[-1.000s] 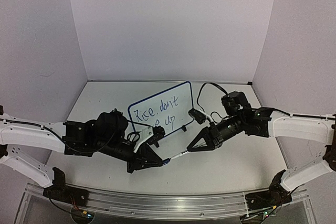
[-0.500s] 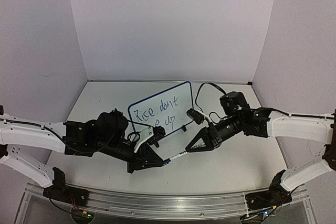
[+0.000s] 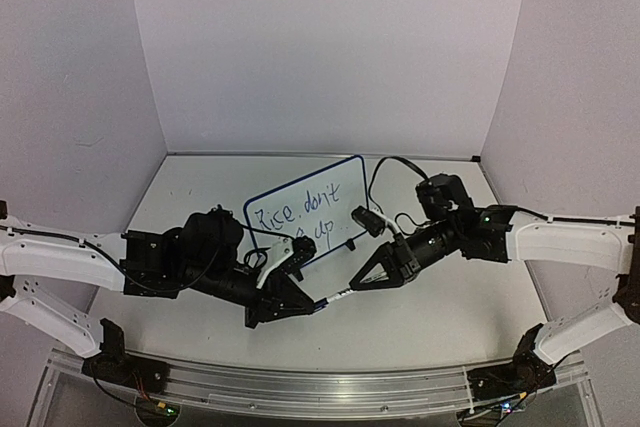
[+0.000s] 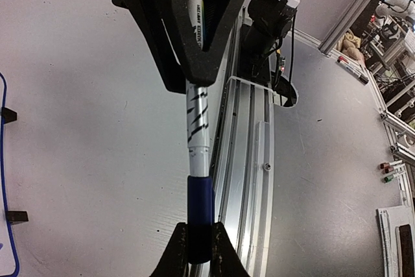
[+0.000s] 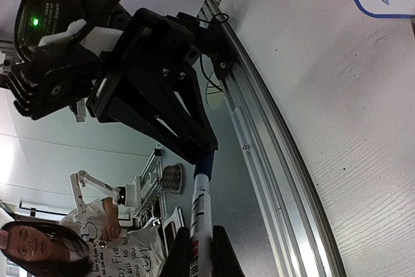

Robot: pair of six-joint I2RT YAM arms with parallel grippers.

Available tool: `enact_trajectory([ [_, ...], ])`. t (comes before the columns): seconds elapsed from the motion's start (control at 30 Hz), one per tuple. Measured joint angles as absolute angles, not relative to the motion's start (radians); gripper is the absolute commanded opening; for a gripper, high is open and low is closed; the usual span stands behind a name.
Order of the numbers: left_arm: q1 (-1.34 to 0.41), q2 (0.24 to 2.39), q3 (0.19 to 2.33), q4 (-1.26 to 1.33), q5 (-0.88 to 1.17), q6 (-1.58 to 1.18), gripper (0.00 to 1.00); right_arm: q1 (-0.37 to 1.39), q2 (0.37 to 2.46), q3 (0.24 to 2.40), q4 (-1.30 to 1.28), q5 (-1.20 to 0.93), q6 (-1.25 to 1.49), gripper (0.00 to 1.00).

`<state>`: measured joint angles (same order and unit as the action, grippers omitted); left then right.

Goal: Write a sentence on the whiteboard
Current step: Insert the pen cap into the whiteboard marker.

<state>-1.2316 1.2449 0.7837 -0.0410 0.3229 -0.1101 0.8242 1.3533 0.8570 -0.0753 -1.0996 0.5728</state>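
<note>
Near the whiteboard [image 3: 300, 192], left jaws clench the marker [image 3: 338, 296] by its blue cap [image 4: 200, 202]; right jaws clench its white barrel [image 4: 198, 128].

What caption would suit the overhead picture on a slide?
Two arms share one marker, left gripper on its blue cap, right gripper on its barrel, near a whiteboard with handwriting.

Marker [image 3: 338, 296] – white table [image 3: 450, 322], alu rail [image 3: 300, 388].
</note>
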Motion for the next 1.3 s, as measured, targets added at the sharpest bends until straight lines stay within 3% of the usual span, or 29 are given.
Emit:
enact_trajectory([
  [1.17,-1.232,1.381,0.876,-0.073,0.337,-0.067,0.00,0.831,1.392,0.864,-0.137,-1.077,0.573,0.00],
  [1.23,-1.231,1.383,0.879,-0.078,0.332,-0.059,0.03,0.831,1.392,0.864,-0.136,-1.066,0.572,0.00],
  [1.3,-1.230,1.385,0.879,-0.081,0.321,-0.052,0.12,0.832,1.391,0.864,-0.140,-1.047,0.567,0.00],
])
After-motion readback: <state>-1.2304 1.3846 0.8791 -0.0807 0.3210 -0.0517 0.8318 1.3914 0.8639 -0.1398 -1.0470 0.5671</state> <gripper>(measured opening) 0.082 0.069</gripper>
